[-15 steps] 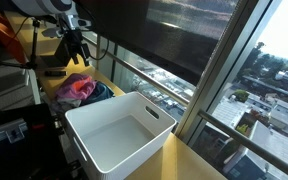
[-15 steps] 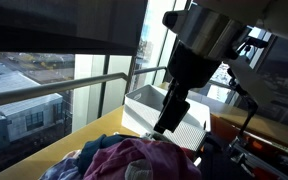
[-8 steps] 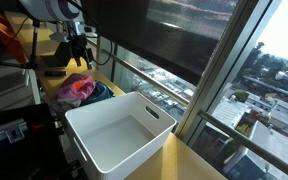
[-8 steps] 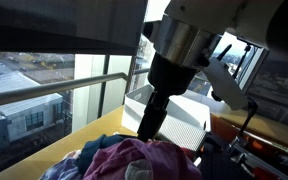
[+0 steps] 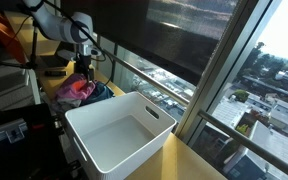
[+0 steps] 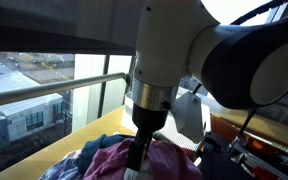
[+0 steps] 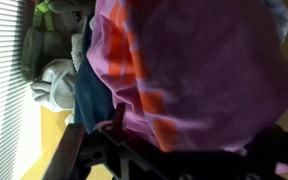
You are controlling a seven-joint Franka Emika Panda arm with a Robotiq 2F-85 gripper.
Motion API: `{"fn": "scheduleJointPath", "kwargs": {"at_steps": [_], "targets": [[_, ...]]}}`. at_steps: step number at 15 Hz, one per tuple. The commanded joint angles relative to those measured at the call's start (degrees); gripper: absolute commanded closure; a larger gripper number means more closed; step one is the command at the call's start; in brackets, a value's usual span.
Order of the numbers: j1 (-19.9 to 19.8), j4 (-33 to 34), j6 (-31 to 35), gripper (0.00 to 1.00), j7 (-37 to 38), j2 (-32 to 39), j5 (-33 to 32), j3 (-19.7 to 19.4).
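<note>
A robot arm (image 5: 54, 20) reaches down over a yellow desk (image 5: 199, 165) that runs along a tall window (image 5: 184, 40) high above a city. The tool (image 5: 82, 68) at its end points straight down onto a pile of clothes (image 5: 79, 92) partway along the desk. In an exterior view, the tip of the tool (image 6: 136, 160) is sunk among the folds at the top of the pile.

The wrist view is filled by a pink garment (image 7: 194, 60) with orange patches, lying just in front of the dark fingers (image 7: 114, 120). The fingers stand spread wide, with no cloth pinched between them. Beside the pink garment lie a blue garment (image 7: 89, 95) and a grey-green garment (image 7: 54, 40), with bare desk showing below them.

A white bin (image 5: 124, 160) with handle slots stands on the desk just beside the pile, nearer the camera.
</note>
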Motion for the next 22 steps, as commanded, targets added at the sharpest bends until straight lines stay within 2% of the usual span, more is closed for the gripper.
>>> {"fn": "scheduleJointPath", "kwargs": {"at_steps": [1,2,3,4,7,14,22], "targets": [[0.7,1.8,1.1,0.0,-2.3,4.4,1.9,-2.7],[0.6,2.0,1.0,0.0,-2.7,5.1,2.0,-3.3],[0.3,2.3,0.7,0.25,-3.5,5.5,2.2,-3.7],[0.1,2.4,0.4,0.26,-4.4,5.5,2.6,-4.0],[-1.1,2.4,-1.9,0.51,-7.3,4.0,5.9,-3.7],[-2.7,0.1,-9.4,0.99,-9.2,-4.3,11.0,-3.7],[-6.6,3.2,-18.8,0.97,-9.4,-21.4,10.5,-4.4]]}}
